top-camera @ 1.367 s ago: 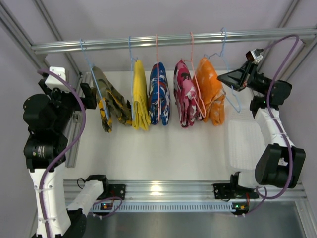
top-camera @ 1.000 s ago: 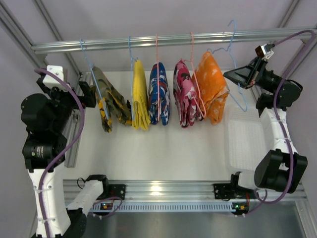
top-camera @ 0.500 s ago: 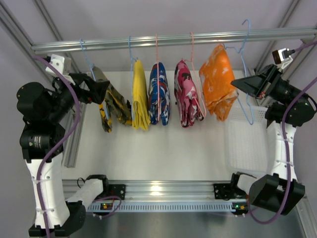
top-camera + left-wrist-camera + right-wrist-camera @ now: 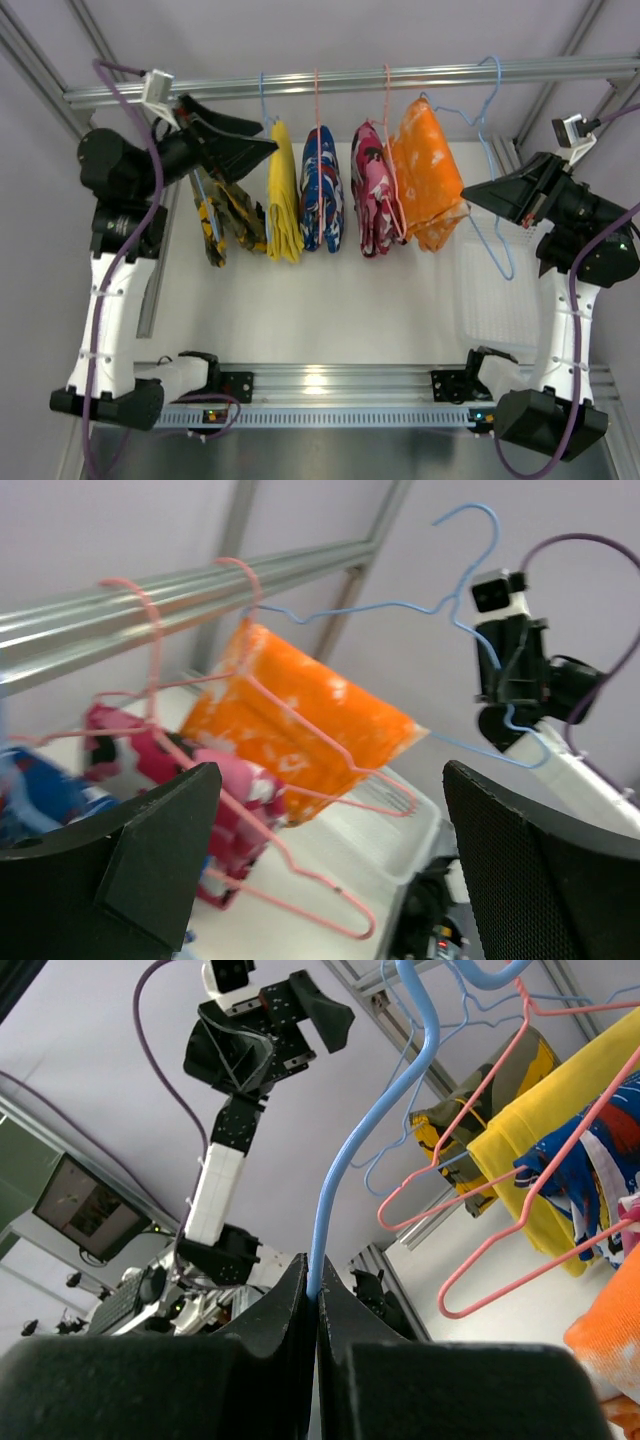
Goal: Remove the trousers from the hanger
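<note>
Pinching right fingers (image 4: 275, 1360) grip hanger (image 4: 345, 1160); left fingers (image 4: 150, 870) gape.

hanger (image 4: 327, 1210) light blue | trousers (image 4: 425, 170) orange, white-speckled | pink hangers (image 4: 317, 100)

Four garments (image 4: 322, 190) hang side by side on the rail (image 4: 350, 79) above the surface (image 4: 330, 300). To their right the trousers (image 4: 428, 170) drape over the hanger (image 4: 338, 1172), its hook clear of the rail and its wire in the right pincer (image 4: 466, 191). A tray (image 4: 500, 300) lies on the surface below.
</note>
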Action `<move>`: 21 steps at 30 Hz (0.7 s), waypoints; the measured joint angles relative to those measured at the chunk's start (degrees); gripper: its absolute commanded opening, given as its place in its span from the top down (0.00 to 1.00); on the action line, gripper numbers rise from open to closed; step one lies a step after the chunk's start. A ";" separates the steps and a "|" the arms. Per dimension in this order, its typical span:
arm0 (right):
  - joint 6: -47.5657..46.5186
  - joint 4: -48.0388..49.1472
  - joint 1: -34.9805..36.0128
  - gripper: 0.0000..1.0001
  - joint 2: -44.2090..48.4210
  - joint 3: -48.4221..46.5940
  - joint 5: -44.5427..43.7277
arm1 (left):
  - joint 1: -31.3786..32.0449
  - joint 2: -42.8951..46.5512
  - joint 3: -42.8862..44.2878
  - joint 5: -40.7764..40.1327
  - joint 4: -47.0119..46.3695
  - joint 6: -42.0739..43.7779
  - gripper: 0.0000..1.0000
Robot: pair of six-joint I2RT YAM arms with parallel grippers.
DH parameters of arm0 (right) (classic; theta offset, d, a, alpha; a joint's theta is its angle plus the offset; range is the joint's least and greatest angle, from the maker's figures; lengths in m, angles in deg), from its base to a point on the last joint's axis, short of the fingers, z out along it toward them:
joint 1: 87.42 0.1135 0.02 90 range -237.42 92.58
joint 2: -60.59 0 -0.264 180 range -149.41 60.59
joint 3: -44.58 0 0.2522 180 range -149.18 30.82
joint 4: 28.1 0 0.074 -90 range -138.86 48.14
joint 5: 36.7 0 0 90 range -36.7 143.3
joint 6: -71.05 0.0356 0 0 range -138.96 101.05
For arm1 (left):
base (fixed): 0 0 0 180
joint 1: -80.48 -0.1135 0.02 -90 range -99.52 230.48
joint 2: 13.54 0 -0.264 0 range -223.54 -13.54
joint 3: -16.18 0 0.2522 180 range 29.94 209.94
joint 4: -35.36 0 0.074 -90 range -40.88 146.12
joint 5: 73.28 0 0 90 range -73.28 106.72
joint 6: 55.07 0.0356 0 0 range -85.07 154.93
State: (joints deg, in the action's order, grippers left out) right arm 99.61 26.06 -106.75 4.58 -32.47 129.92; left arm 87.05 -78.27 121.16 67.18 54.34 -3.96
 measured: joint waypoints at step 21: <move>-10.99 -12.92 -0.24 1.00 10.45 3.78 2.29 | 37.59 -27.04 17.86 -13.40 -6.03 -2.86 0.03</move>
State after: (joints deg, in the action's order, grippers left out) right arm 88.61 13.15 -106.99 15.02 -28.69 132.22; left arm 124.64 -105.31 139.02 53.78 48.30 -6.82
